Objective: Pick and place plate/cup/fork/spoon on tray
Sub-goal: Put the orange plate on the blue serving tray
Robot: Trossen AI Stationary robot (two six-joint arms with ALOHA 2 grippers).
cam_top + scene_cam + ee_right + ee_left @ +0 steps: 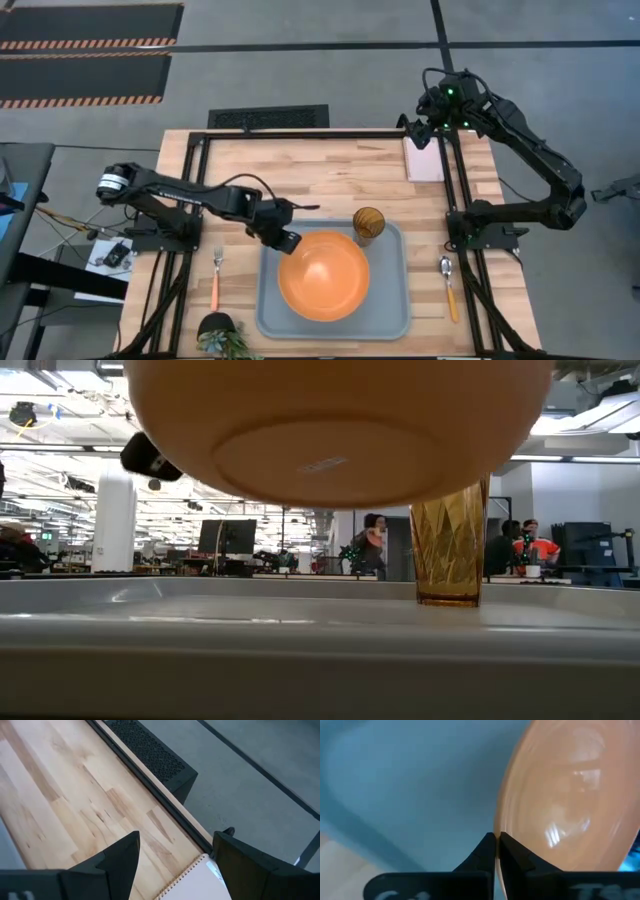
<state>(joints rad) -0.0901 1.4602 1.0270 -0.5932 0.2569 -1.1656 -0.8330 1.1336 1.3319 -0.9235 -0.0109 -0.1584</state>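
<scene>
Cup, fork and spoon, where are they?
cup (368, 223), high view, on its rim.
fork (215, 285), high view, on its orange handle.
spoon (451, 296), high view, on its orange handle.

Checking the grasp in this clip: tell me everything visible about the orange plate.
The plate is round, smooth, glossy orange, plastic by its look, with a raised foot ring underneath. It is lifted clear of the tray, hanging over its middle. The left gripper is shut on its rim at the far-left edge. The cup stands just beyond it, seemingly not touching.

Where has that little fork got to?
From above, the fork lies on the wooden table's left side, just outside the grey-blue tray, tines pointing away from the front edge, with a small potted plant nearest its handle end.
</scene>
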